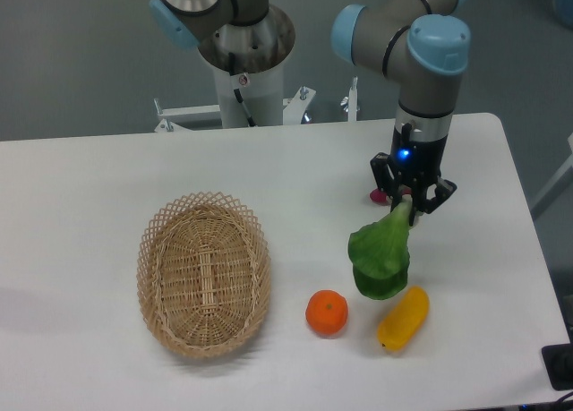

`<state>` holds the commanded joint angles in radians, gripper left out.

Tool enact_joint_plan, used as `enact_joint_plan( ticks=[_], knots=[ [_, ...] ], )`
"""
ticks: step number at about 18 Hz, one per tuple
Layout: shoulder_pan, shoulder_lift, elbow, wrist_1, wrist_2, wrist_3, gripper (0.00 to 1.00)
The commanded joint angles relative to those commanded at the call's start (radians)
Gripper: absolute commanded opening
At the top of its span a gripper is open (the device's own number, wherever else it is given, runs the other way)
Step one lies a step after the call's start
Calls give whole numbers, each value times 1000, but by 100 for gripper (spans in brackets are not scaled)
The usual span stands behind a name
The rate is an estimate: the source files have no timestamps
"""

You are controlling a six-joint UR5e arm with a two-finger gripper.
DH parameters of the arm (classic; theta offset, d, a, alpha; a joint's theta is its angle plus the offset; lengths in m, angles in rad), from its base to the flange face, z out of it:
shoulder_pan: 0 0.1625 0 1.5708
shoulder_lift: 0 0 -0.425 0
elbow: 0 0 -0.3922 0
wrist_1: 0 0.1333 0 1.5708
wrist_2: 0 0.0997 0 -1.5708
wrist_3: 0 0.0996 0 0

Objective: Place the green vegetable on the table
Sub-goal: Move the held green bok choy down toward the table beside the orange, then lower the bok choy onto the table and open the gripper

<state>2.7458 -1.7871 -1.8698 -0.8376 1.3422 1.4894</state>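
Claw [411, 204] clamped on bok choy [380, 259] stalk; best lowered onto bare bench [295, 174], clear of yellow fruit [404, 318].

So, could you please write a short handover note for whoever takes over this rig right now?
Gripper: shut on the pale stalk of the green vegetable, which hangs leaves-down.
Things: the vegetable hangs over the table, just above the yellow fruit and right of the orange. The wicker basket sits at left, with nothing in it. A small purple item shows behind the gripper.
Done: vegetable grasped and lifted.
Left: lower it onto a bare patch of table and release.
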Motion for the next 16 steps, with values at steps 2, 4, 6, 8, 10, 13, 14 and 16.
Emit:
enact_joint_plan(
  ticks=[2, 4, 6, 8, 10, 13, 14, 16],
  knots=[
    [-3, -5, -21, 18, 2, 54, 37],
    [-3, -17, -48, 40, 31, 84, 37],
    [-11, -25, -52, 38, 57, 132, 37],
    [-14, -41, -68, 40, 67, 188, 37],
    [-24, -66, -69, 41, 77, 221, 38],
    [-51, -101, -63, 41, 95, 221, 38],
    [-55, -109, -69, 46, 95, 221, 38],
    [-57, -109, -72, 49, 97, 218, 40]
  ],
)
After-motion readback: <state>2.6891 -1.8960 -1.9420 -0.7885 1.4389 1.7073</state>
